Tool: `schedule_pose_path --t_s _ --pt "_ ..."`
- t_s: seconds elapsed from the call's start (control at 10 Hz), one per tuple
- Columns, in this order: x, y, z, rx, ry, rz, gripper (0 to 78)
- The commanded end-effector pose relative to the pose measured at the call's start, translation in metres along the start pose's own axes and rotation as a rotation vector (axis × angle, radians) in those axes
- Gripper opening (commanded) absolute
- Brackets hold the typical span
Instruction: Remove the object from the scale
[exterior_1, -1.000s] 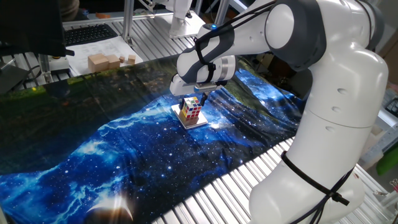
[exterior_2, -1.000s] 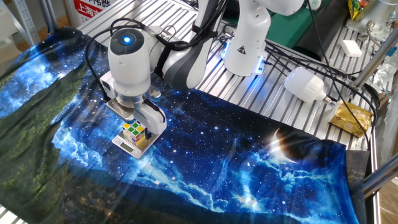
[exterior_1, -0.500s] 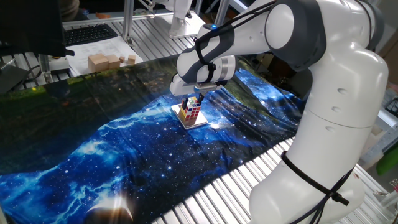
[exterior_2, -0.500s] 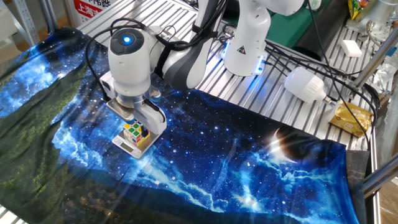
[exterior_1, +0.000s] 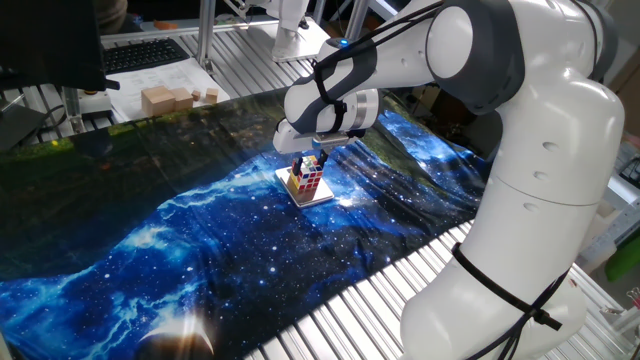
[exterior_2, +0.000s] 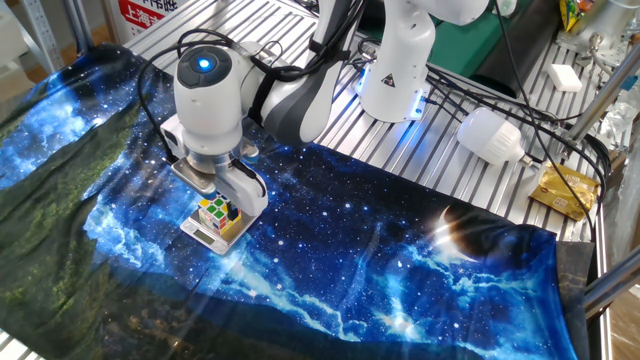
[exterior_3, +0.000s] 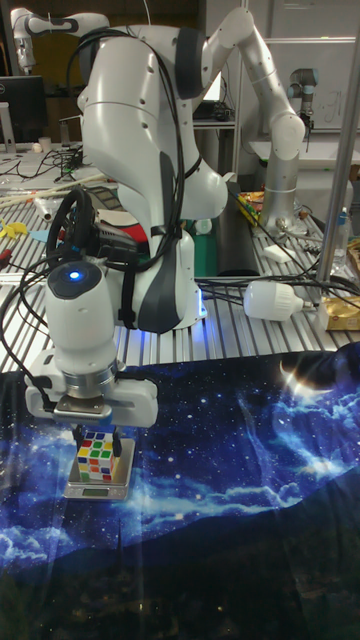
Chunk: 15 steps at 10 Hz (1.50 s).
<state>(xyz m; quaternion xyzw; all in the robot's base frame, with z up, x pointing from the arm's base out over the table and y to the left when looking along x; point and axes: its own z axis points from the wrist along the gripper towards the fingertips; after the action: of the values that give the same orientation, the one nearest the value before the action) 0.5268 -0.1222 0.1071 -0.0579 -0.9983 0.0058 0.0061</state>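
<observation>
Multicoloured plastic puzzle cube (exterior_3: 93, 457), lower left of frame, seated on scale (exterior_3: 98, 490). Likely light, rigid, smooth-faced; grasp opposite flat sides. Gripper (exterior_3: 96, 437) straddles it; jaw contact cannot be determined.

Cloth (exterior_1: 180, 240): soft printed fabric with a blue galaxy pattern, slightly sheened, wrinkled and folded at its edges.
Counter (exterior_1: 420, 280): ribbed bare metal slats, brushed silver, with light reflected along the ridges.
Arm (exterior_1: 540, 150): smooth glossy white plastic shells, with matt grey sections at the joints.
Puzzle cube (exterior_3: 95, 455): glossy plastic, covered in smooth coloured squares.
Scale (exterior_3: 98, 489): flat plate of a pale silvery finish, seen as smooth and faintly reflective.
Wooden blocks (exterior_1: 170, 98): plain tan wood, matt and unpainted.
Paper sheets (exterior_1: 160, 78): white, matt, flat.
Cables (exterior_2: 530, 115): black, smooth sheathing.
</observation>
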Motion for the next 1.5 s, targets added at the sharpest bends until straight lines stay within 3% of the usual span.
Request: schedule_pose_path --t_s 0.1,0.5,0.6,0.8,1.1,1.2,1.5 --pt "0.015 0.016 -0.034 0.016 0.025 0.084 1.3" --pt "0.020 0.028 -0.046 0.014 0.042 0.139 1.3" --pt "0.025 0.040 -0.058 0.018 0.057 0.193 1.3" --pt "0.028 0.052 -0.064 0.017 0.063 0.243 1.3" --pt "0.031 0.066 -0.064 0.018 0.063 0.303 1.3" --pt "0.031 0.081 -0.064 0.019 0.062 0.379 1.3" --pt "0.027 0.086 -0.058 0.006 0.058 0.469 1.3"
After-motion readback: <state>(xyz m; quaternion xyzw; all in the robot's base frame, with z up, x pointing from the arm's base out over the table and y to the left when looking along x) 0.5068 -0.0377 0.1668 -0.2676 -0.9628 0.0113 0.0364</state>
